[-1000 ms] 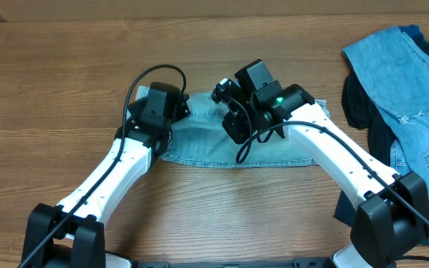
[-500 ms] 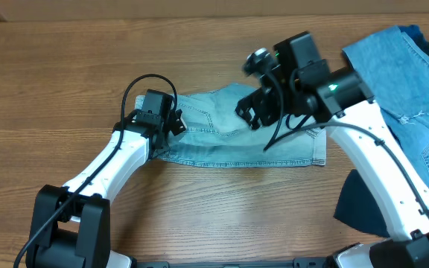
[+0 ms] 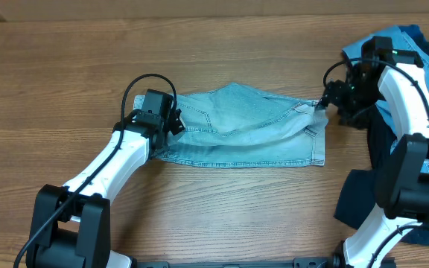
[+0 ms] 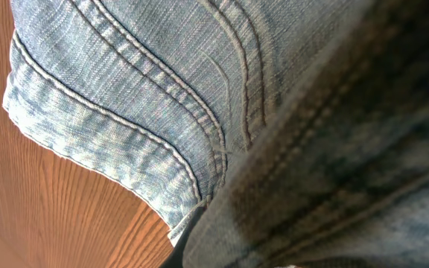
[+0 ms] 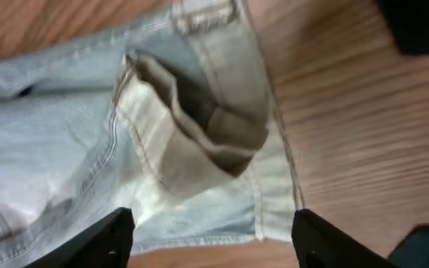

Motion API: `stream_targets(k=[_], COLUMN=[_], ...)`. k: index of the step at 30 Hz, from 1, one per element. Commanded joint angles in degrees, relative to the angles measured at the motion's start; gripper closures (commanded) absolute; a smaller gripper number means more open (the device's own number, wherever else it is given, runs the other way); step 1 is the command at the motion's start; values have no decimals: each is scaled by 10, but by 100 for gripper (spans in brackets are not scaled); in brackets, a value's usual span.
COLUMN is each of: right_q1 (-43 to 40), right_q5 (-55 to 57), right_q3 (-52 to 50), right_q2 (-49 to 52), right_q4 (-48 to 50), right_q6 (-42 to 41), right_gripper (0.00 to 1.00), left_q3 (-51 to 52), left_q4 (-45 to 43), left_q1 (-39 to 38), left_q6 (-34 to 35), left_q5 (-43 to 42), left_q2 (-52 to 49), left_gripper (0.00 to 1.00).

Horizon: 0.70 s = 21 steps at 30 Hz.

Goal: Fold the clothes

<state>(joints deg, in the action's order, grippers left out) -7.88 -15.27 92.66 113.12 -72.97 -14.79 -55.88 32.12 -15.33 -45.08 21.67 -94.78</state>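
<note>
Pale light-blue denim shorts (image 3: 244, 126) lie spread flat across the middle of the table. My left gripper (image 3: 171, 119) sits at their left end, shut on the cloth. In the left wrist view stitched denim (image 4: 125, 97) fills the frame and covers the fingers. My right gripper (image 3: 334, 100) hovers just off the shorts' right end, open. Its two dark fingers (image 5: 103, 238) stand wide apart above the folded-back hem (image 5: 192, 126) with nothing between them. More of the clothes lie at the right: medium-blue ripped jeans (image 3: 415, 82) and dark navy cloth (image 3: 360, 201).
The wooden table (image 3: 222, 216) shows in front of, behind and left of the shorts. The pile of jeans and navy cloth fills the right edge, close under my right arm.
My right gripper opened, let go of the shorts and swung right towards the pile. The shorts now lie stretched out to the right. My left gripper has stayed shut at the left end.
</note>
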Motion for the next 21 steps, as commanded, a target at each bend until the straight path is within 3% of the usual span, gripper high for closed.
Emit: stream_targets(k=[1,6,11,14,15,17,21], right_q1=[2,13,32,32,32,32,32], right_q5=[-36,-73,-49,-20,-7,5,-3], right_q3=[3,3,3,3,3,3,11], right_q2=[4,44,76,78,78,78,78], right_q4=[8,24,22,19,19,25,59], right_q6=[-91,-253,-307,-315,-315,-315,-307], right_gripper=[37,35,31,53,71,96,96], left_q3=[-4,-4,-4,-4,-4,-4,-4], left_q4=[-5,-7,-7,-7,-7,-7,-7], left_q1=[9,7,7,7,7,7,7], left_q6=[10,10,11,15,15,15,16], left_q5=[23,23,23,23,23,23,23], left_q2=[-8,-8,-8,-8,-8,-8,-8], left_gripper=[96,96,96,96,96,96,96])
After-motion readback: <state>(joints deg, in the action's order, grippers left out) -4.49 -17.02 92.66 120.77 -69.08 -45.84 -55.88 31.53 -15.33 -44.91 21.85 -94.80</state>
